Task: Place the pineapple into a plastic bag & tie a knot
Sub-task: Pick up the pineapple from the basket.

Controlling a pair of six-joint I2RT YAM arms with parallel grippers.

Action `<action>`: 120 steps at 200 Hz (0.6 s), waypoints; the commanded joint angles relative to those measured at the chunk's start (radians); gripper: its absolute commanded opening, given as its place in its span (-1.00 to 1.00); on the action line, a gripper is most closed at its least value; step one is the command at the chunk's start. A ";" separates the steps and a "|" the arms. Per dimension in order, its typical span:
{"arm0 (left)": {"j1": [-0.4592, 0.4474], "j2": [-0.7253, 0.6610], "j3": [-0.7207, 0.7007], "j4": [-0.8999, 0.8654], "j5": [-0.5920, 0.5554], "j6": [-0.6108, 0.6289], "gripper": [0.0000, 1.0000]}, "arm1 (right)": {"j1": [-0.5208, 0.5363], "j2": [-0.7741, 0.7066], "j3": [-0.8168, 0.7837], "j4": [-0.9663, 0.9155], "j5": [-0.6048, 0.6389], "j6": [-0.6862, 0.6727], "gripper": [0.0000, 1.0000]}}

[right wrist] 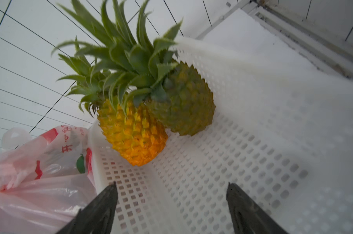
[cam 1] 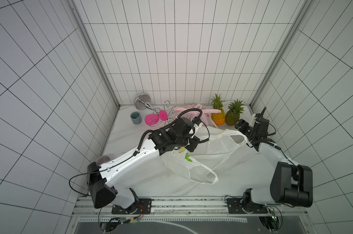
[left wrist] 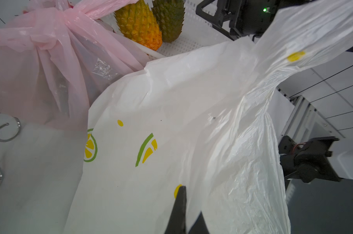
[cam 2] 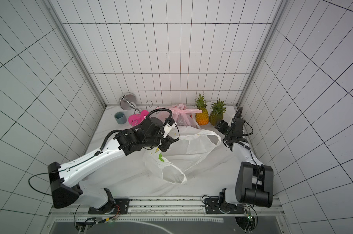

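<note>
Surface: white tabletop (cam 1: 252,178) sitting inside tiled walls.
Left gripper (left wrist: 190,199): pinching shut on the thin white lemon-print plastic bag (left wrist: 171,97).
Right gripper (right wrist: 171,183): gaping wide, holding nothing, facing the spiky yellow pineapple (right wrist: 133,135).

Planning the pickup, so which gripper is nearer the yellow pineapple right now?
Right. The right gripper faces the yellow pineapple across the white basket, jaws open. The left gripper sits farther away, shut on the white bag.

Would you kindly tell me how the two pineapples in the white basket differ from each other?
The orange pineapple has yellow-orange skin; the green pineapple is dull green. The orange pineapple stands beside the pink bag; the green pineapple stands nearer the right end effector. Both stand upright, side by side, in the white basket, with green leafy crowns.
</note>
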 commanded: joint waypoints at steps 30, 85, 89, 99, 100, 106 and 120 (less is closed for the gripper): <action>0.186 -0.026 -0.051 0.051 0.307 -0.063 -1.00 | 0.110 0.231 0.496 -0.143 0.177 -0.195 0.75; 0.218 -0.005 -0.071 0.051 0.370 -0.041 -1.00 | 0.151 0.483 0.835 -0.290 0.305 -0.259 0.78; 0.220 -0.005 -0.074 0.055 0.375 -0.041 -1.00 | 0.154 0.499 0.857 -0.301 0.314 -0.266 0.78; 0.223 -0.004 -0.082 0.062 0.381 -0.044 -1.00 | 0.158 0.539 0.910 -0.331 0.337 -0.277 0.79; 0.223 -0.004 -0.083 0.063 0.382 -0.044 -1.00 | 0.158 0.544 0.915 -0.333 0.339 -0.278 0.79; 0.226 -0.004 -0.088 0.068 0.387 -0.045 -1.00 | 0.160 0.565 0.939 -0.351 0.353 -0.284 0.80; 0.231 -0.003 -0.096 0.073 0.396 -0.048 -1.00 | 0.160 0.605 0.989 -0.386 0.398 -0.288 0.81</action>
